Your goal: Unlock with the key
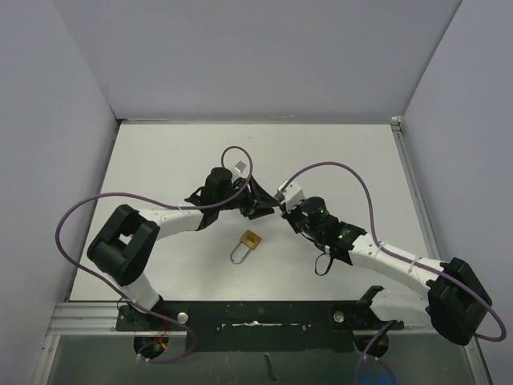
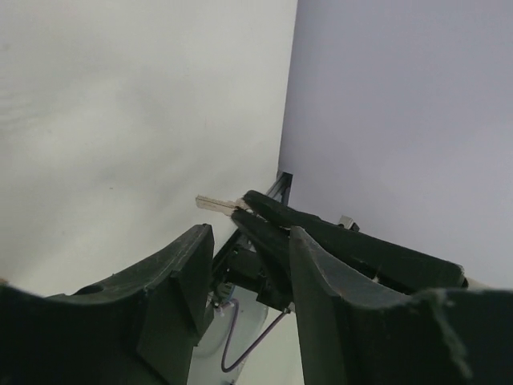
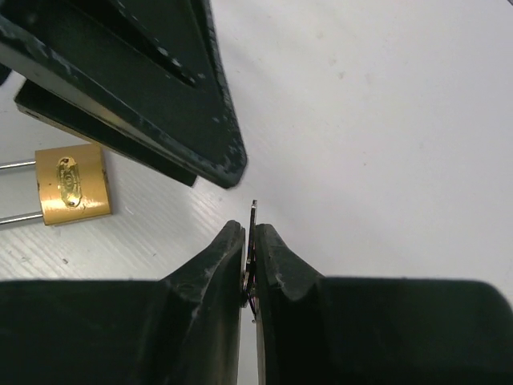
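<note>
1. Pinching the key (image 3: 253, 216) edge-on between its two fingers, the right gripper (image 3: 250, 234) was closed down to a thin gap filled by the metal, with only a short sliver of the key showing above the fingertips.
2. In the left wrist view the key's blade (image 2: 215, 204) stuck out sideways past the right gripper's dark fingers (image 2: 272, 220), pointing left in that view, against the pale table.
3. The left gripper (image 1: 258, 202) stood with its fingers (image 2: 180, 273) spread apart and nothing gripped between them; the right gripper's fingers and the key lay just beyond its fingertips.
4. From above, the two grippers met tip to tip near the middle of the table (image 1: 160, 160), the left arm reaching in from the left and the right arm from the right.
5. The brass padlock (image 1: 252, 240) lay flat on the table just nearer the arm bases than that meeting point, touched by neither gripper.
6. Its shackle (image 1: 239, 255) pointed toward the near-left; whether it was latched could not be told.
7. In the right wrist view the padlock (image 3: 72, 184) sat to the left of the fingers holding the key, apart from them.
</note>
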